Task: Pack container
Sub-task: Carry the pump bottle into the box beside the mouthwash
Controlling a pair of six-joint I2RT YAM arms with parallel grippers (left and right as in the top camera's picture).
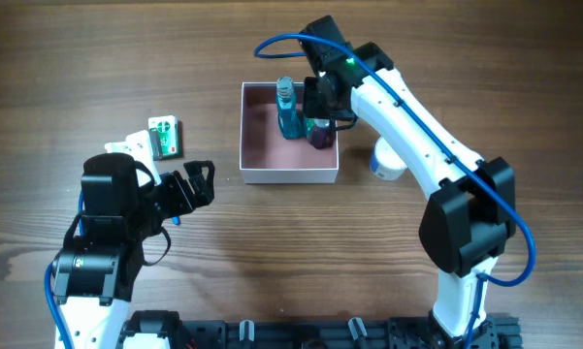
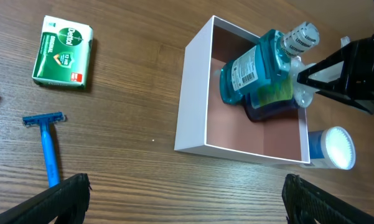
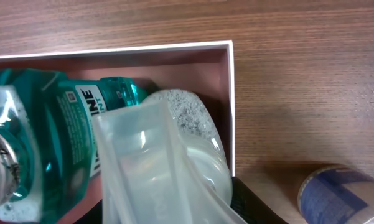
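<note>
Container: the container (image 1: 289, 175) sits open side up about midway across the desk, nearer the far edge than the near one.
Contents: a teal bottle (image 1: 289, 116) leans in the far half of the box. A dark bottle (image 1: 320, 137) lies just beside it, toward the far right corner. The near half of the pink floor is bare.
Right gripper: the right gripper (image 2: 300, 86) reaches down into the container's far right corner, right up against both bottles. It is most likely clamped on a bottle.
Left gripper: the left gripper (image 1: 198, 182) hangs over the desk left of the container, jaws spread wide and holding nothing.
Left out: a white canister (image 1: 388, 161) lies a little way off the container's right wall. A green box (image 1: 165, 136) and a razor (image 2: 48, 146) lie well to the left.
Handling: the container looks like thin card, probably light and fairly stiff. Its walls would likely bow under a hard pinch. With both bottles at the far side it is probably back-heavy, and it may skid on the smooth desk if nudged.
Where to hold: a pinch over the rim of the near or left wall, close to a corner, seems soundest. The card is likely stiffest there and nothing crowds it.
</note>
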